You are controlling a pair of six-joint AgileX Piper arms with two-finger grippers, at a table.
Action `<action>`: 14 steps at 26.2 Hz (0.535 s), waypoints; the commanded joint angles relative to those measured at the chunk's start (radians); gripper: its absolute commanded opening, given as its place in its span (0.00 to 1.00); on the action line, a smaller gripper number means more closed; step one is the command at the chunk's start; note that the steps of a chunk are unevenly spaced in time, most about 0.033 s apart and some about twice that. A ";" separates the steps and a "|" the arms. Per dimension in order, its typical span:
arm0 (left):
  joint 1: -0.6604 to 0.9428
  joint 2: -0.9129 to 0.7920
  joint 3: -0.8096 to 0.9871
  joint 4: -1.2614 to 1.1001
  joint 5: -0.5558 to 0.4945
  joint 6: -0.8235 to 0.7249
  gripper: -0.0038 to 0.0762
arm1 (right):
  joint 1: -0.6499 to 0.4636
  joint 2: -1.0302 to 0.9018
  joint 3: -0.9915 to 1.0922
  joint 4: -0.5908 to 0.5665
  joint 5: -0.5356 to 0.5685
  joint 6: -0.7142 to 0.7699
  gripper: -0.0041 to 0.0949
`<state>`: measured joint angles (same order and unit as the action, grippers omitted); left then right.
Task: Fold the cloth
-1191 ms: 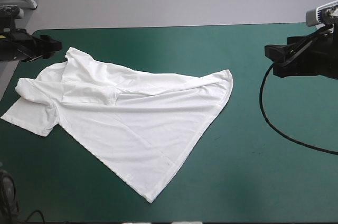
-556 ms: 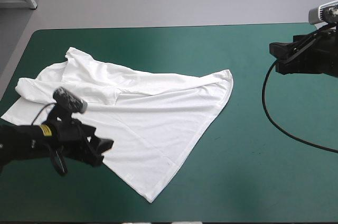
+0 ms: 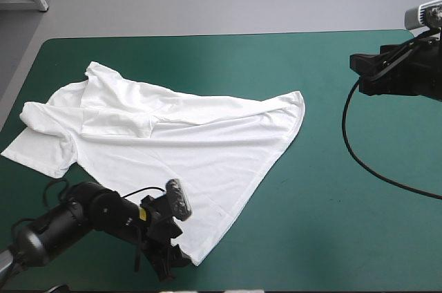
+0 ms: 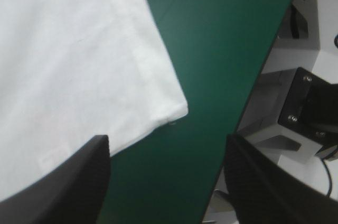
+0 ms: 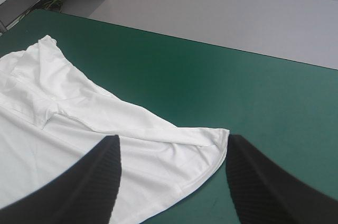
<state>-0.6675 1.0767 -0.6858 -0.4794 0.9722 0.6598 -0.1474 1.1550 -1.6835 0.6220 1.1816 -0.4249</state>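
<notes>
T-shirt [image 3: 179, 148] lies rumpled-flat on left half of teal-green cover [image 3: 331, 224], hem corner [image 4: 177, 109] pointing at near edge. Left gripper [image 4: 168, 147] released, fingers apart, low over that corner. Right gripper [image 5: 173, 140] released, raised at far right, well apart. Cloth likely light, limp, sags when lifted; pinch corner across stitched hem.

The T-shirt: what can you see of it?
The T-shirt is white, thin, soft-looking cloth with short sleeves. It lies spread but wrinkled on the teal-green cover, partly folded over itself, one hemmed corner pointing toward the near edge. The open left gripper hovers at that corner, not holding it.
</notes>
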 commanded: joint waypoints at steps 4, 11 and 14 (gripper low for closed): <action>-0.216 0.137 -0.022 0.252 -0.152 -0.063 0.62 | -0.004 -0.015 -0.019 0.039 -0.066 0.002 0.61; -0.274 0.226 -0.022 0.238 -0.258 -0.067 0.62 | -0.004 -0.015 -0.019 0.039 -0.062 0.006 0.61; -0.274 0.254 -0.022 0.207 -0.237 -0.051 0.62 | -0.004 -0.015 -0.019 0.039 -0.064 0.006 0.61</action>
<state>-0.9334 1.3351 -0.6878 -0.2334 0.7438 0.6053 -0.1474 1.1550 -1.6835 0.6220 1.1807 -0.4184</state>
